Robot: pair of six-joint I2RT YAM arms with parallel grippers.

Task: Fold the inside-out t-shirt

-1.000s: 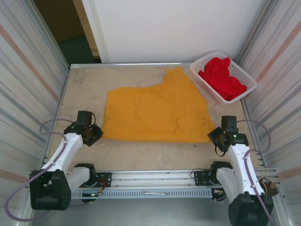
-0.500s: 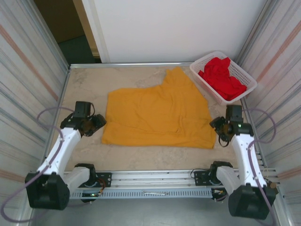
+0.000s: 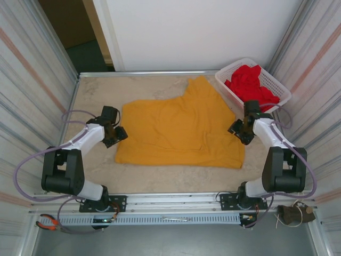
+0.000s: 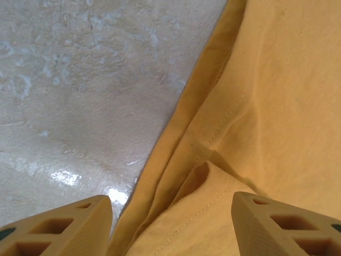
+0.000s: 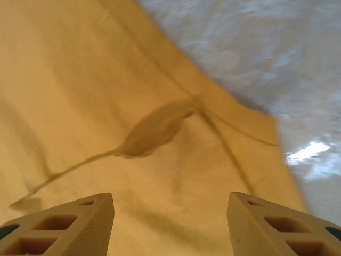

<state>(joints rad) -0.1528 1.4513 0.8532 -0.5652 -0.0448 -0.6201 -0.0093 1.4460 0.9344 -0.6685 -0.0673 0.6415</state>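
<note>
The inside-out t-shirt (image 3: 181, 128) lies flat in the middle of the table, mustard yellow, with one part reaching toward the back right. My left gripper (image 3: 119, 134) hovers open at the shirt's left edge. In the left wrist view that hemmed edge (image 4: 213, 138) and a small raised fold run between the fingers of the left gripper (image 4: 170, 213), which hold nothing. My right gripper (image 3: 237, 129) stands open at the shirt's right edge. In the right wrist view, the right gripper (image 5: 170, 213) is above flat cloth (image 5: 106, 80) with a small wrinkle, and nothing is gripped.
A white basket (image 3: 222, 78) holding a bright red garment (image 3: 253, 88) stands at the back right, close to my right arm. Striped curtains close in both sides. Bare marble-like tabletop (image 3: 160, 178) lies in front of the shirt.
Both grippers were shut at the shirt's near corners, then opened and let go. Both arms have moved away from me along the shirt's sides to about its middle.
</note>
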